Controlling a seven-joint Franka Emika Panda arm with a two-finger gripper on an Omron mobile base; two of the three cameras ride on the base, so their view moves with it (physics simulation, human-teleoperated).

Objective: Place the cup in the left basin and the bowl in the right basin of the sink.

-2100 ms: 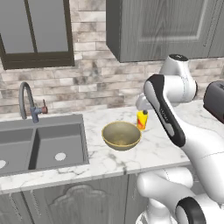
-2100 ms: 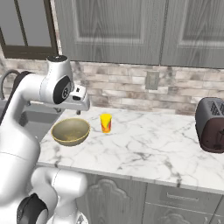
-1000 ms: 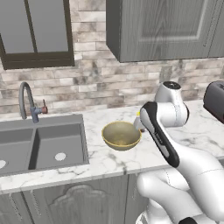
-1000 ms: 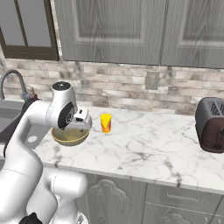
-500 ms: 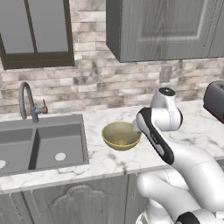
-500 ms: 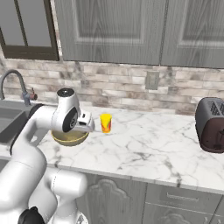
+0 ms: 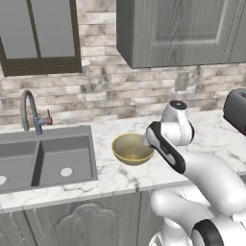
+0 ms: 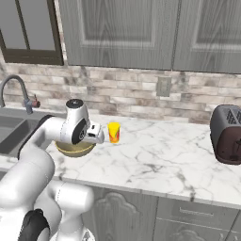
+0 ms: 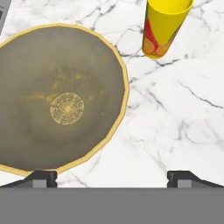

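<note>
The gripper (image 9: 112, 175) hangs low over the marble bench (image 8: 160, 160) with its jaws spread wide and nothing between them, looking down on the right edge of the bowl (image 9: 57, 98) and the bare stone beside it. The bowl sits upright on the bench to the right of the sink (image 7: 45, 158), and the cup (image 8: 113, 132) stands upright just beside it, on the far side from the sink, apart from the rim. Both the left basin (image 7: 14, 166) and the right basin (image 7: 65, 158) hold nothing, so neither placement is done and the step in hand looks like the approach for a first pick. Which thing is meant is hard to say from the hand view: one fingertip sits by the bowl's rim, while the cup stands further ahead, off to one side. If the cup is the target, the next move calls for carrying the hand forward to straddle it, closing on its side, then lifting it clear of the bowl before swinging across to the left basin.
</note>
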